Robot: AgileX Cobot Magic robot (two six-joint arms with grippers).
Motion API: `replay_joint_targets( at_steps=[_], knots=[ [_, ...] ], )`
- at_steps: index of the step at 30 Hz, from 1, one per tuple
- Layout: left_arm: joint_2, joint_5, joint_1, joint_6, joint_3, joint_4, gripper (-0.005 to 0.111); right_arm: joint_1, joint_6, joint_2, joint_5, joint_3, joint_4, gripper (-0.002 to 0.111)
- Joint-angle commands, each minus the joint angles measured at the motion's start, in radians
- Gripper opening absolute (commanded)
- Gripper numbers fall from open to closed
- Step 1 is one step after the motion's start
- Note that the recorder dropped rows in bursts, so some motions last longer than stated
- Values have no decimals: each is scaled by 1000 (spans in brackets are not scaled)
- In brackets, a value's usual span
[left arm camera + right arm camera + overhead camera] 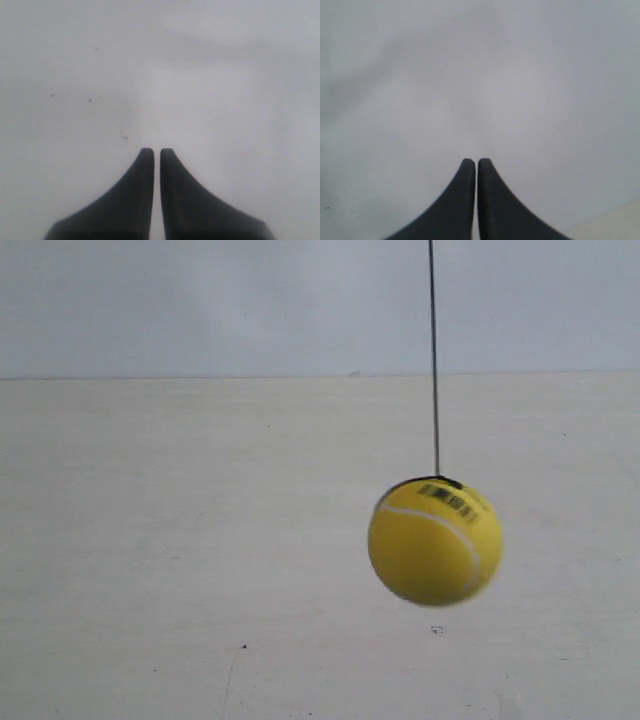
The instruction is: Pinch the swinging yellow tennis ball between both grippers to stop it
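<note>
The yellow tennis ball (435, 540) hangs on a thin dark string (434, 360) right of centre in the exterior view, above the pale table, its outline slightly blurred. A white seam and dark printed marks show on its upper face. Neither arm appears in the exterior view. My left gripper (153, 151) shows two black tapered fingertips standing almost together, nothing between them, facing a plain grey surface. My right gripper (472, 161) is likewise shut on nothing, facing plain grey. The ball is out of view in both wrist views.
A pale wooden tabletop (200, 570) fills the lower exterior view, with a light grey wall (200, 300) behind it. A few dark specks (90, 100) dot the surface in front of the left gripper. A beige patch (615, 225) shows at one corner of the right wrist view.
</note>
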Motion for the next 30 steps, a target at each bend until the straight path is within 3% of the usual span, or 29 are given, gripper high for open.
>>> replay_joint_targets(
  at_steps=[1, 9, 21, 30],
  knots=[
    [109, -52, -8, -91, -105, 96, 5, 44, 38, 104, -56, -125, -124, 0],
    [355, -55, -8, -91, -274, 168, 5, 114, 48, 415, 85, -332, -297, 0],
    [746, -152, -8, -99, -378, 341, 5, 133, -101, 743, 251, -332, -304, 0],
    [873, -154, -8, -64, -435, 391, 5, 380, -241, 782, 315, -306, -304, 0]
  ],
)
